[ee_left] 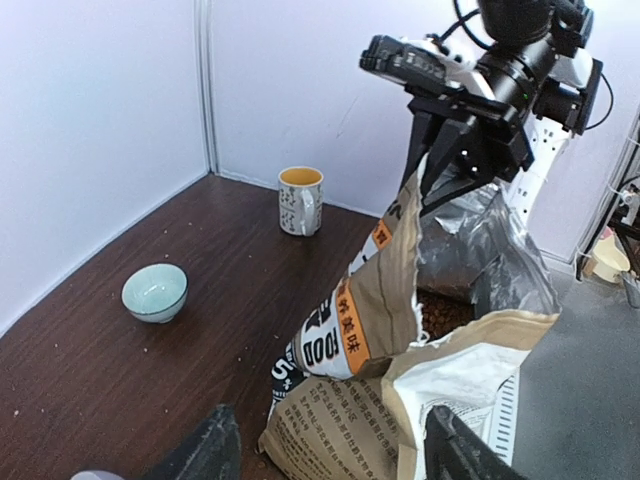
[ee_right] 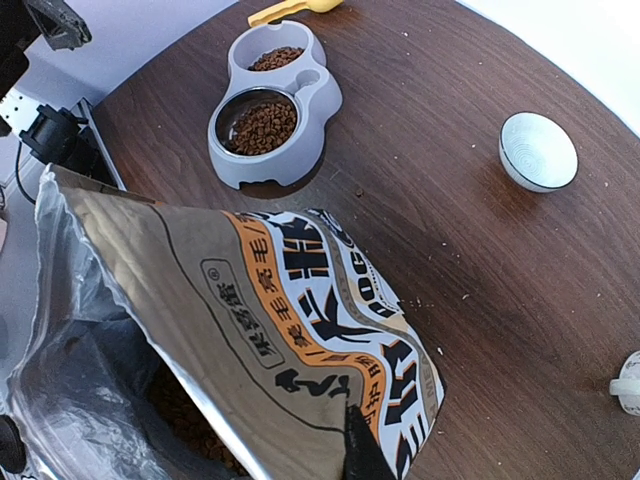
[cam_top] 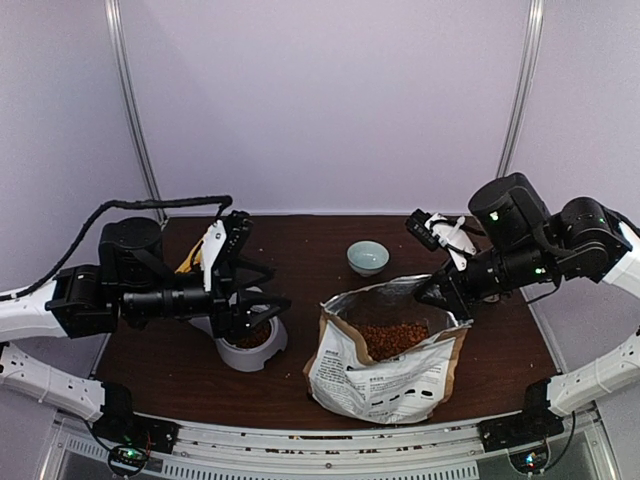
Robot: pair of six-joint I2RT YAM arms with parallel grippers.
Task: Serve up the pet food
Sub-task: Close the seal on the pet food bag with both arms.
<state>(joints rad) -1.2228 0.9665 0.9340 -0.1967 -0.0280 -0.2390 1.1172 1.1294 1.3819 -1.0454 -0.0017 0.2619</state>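
**One open bag (cam_top: 380, 385), loose pet food (cam_top: 392, 338) inside**

At three o'clock, the right pincer (cam_top: 435, 293) pinches the bag's soft rim. The pellets look light and spill-prone, best scooped. At eight, the left pincer (cam_top: 258, 270) gapes empty over one part-filled feeder (cam_top: 245, 362). One small bowl (cam_top: 367, 257) at twelve.

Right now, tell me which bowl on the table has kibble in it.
The grey double feeder: both its wells hold brown kibble. The small pale-blue bowl is empty.

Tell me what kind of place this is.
Probably a robot test booth, not a home: plain white panel walls, a brown table, and a staged kibble bag near a feeder dish.
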